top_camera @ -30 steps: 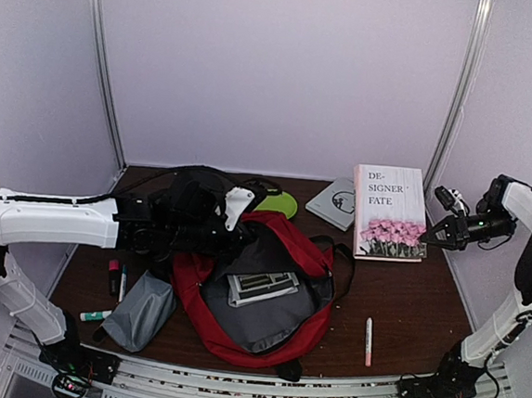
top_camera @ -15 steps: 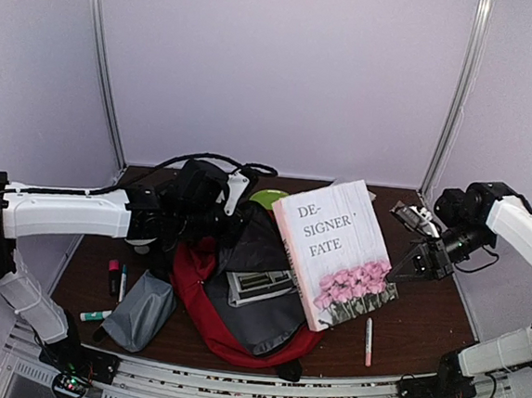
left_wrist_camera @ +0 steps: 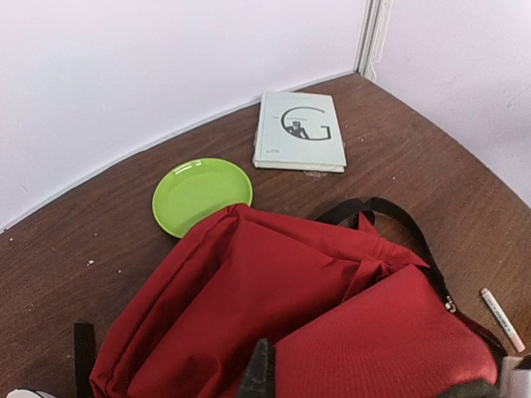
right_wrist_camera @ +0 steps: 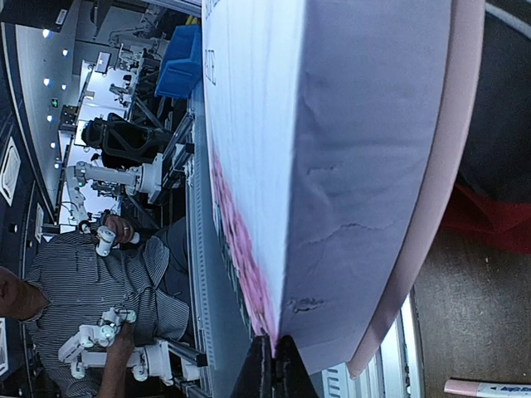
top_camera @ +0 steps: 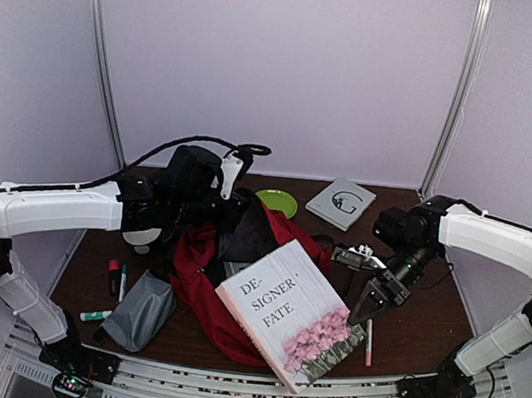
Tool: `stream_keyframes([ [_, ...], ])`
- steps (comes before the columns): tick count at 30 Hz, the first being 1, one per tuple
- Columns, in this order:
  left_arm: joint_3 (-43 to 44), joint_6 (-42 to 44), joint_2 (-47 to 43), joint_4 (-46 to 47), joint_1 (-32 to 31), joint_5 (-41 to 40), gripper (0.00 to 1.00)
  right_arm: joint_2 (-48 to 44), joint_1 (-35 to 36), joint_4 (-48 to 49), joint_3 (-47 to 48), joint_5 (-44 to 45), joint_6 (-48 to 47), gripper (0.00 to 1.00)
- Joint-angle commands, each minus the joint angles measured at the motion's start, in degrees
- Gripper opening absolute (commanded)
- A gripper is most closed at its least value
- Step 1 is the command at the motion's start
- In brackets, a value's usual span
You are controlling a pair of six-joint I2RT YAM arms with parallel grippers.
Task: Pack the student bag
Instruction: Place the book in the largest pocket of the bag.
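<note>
Packing looks barely begun. The red student bag [top_camera: 199,272] lies mid-surface [top_camera: 424,315], its mouth pinched up by the left gripper [left_wrist_camera: 259,373]. The right gripper [top_camera: 365,305], clamped on a rose-covered book [top_camera: 288,322], holds it tilted over the bag's near side. A grey pouch [top_camera: 143,309], a pen [top_camera: 368,341] and a second book [top_camera: 340,203] wait outside.
</note>
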Motion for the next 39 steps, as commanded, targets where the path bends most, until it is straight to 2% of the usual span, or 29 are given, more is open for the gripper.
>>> stream_keyframes([
  [1,-0.26,-1.25,-4.52,7.29,0.6,-0.26,0.0,4.26,0.89,4.59,-0.94,1.38,5.71,0.0],
  [7,-0.97,-0.96,-5.98,6.73,0.59,4.05,0.0,10.23,-0.93,5.41,-1.32,2.62,6.98,0.0],
  [13,-2.83,-2.83,-4.7,9.48,0.51,7.35,0.0,7.14,2.98,12.09,-4.23,3.58,14.71,0.0],
  [15,-2.8,-3.19,-3.67,10.24,0.45,8.08,0.0,7.77,3.86,10.58,-3.7,2.27,12.1,0.0],
  [18,-1.52,-2.69,-1.65,9.07,0.54,7.66,0.0,9.88,6.54,2.19,-0.75,0.61,3.22,0.0],
  [21,0.62,-1.15,-0.16,6.51,0.5,7.39,0.0,9.74,7.59,4.85,-0.85,0.24,7.45,0.0],
  [23,0.77,-0.87,-0.36,6.07,0.5,8.31,0.0,10.67,6.54,7.05,-1.49,-0.75,9.59,0.0],
  [27,-0.87,-0.59,-2.25,6.43,0.13,9.06,0.0,16.59,2.99,-1.44,3.09,-2.22,1.47,0.0],
  [30,-2.02,0.15,-3.37,6.8,-0.62,9.37,0.0,21.73,0.34,-4.39,6.0,-3.37,-0.18,0.0],
  [34,-3.09,2.07,-3.77,8.79,-2.17,11.3,0.0,24.74,-1.13,-1.77,5.57,-3.04,3.21,0.0],
  [39,-3.4,4.26,-3.53,9.48,-4.41,10.78,0.0,23.3,-4.42,3.74,4.01,-1.71,9.57,0.0],
])
